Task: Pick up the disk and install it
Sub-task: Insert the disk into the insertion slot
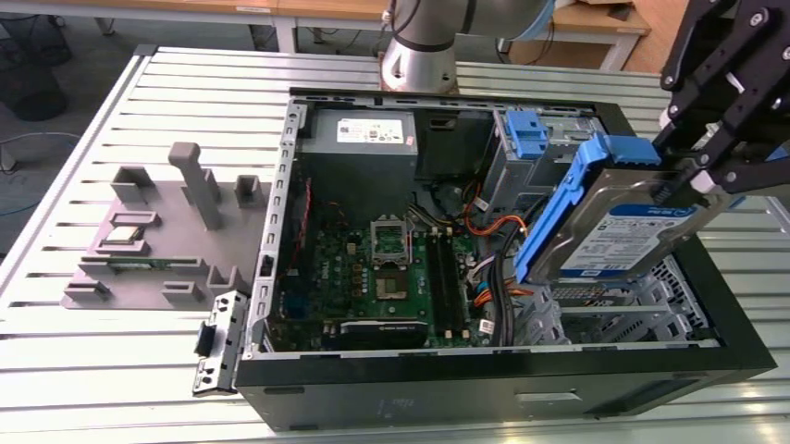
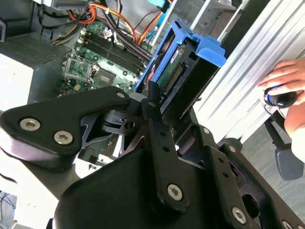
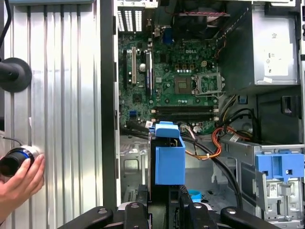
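The disk point(image 1: 617, 222) is a silver hard drive with a blue-and-white label and blue side rails. It hangs tilted, on edge, above the drive cage at the exterior view's right end of the open computer case point(image 1: 494, 363). My gripper point(image 1: 706, 174) is shut on its upper end, coming down from the upper right of the exterior view. In the second wrist view the black fingers point(image 2: 153, 102) clamp the disk point(image 2: 190, 57) by its connector end. In the first wrist view the disk's blue rail point(image 3: 169, 160) stands edge-on over the cage, just beyond the gripper point(image 3: 164, 212).
Inside the case lie the motherboard point(image 1: 395, 268), a grey power supply point(image 1: 361, 134) and a bay with a blue bracket point(image 1: 526, 134). A grey fixture point(image 1: 161, 240) sits on the slatted table at the exterior view's left. A person's hand point(image 3: 19, 183) rests on a knob beside the case.
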You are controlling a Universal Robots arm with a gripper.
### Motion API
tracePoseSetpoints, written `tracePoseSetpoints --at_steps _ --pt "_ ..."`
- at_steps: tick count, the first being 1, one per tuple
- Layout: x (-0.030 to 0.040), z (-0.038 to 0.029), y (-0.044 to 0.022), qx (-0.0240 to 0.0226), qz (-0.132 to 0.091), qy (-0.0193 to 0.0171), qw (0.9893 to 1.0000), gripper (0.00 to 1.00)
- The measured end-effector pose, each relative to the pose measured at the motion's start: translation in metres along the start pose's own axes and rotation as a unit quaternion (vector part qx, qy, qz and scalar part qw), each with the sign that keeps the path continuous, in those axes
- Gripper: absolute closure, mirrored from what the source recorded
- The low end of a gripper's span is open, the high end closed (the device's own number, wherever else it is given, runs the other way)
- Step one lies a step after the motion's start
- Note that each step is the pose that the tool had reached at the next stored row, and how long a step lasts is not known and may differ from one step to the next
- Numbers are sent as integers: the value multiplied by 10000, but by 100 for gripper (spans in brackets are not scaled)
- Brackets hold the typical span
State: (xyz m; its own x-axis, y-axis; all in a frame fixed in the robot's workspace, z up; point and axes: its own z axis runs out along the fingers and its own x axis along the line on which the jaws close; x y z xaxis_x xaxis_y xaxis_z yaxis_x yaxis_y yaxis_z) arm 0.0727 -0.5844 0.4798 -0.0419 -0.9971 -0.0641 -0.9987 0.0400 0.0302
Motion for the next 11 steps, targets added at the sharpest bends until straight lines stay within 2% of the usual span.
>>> tracePoseSetpoints --at_steps 3,11 --pt "14 3 -71 0 0 0 10000 65" --pt "22 22 -331 -3 0 0 10000 65"
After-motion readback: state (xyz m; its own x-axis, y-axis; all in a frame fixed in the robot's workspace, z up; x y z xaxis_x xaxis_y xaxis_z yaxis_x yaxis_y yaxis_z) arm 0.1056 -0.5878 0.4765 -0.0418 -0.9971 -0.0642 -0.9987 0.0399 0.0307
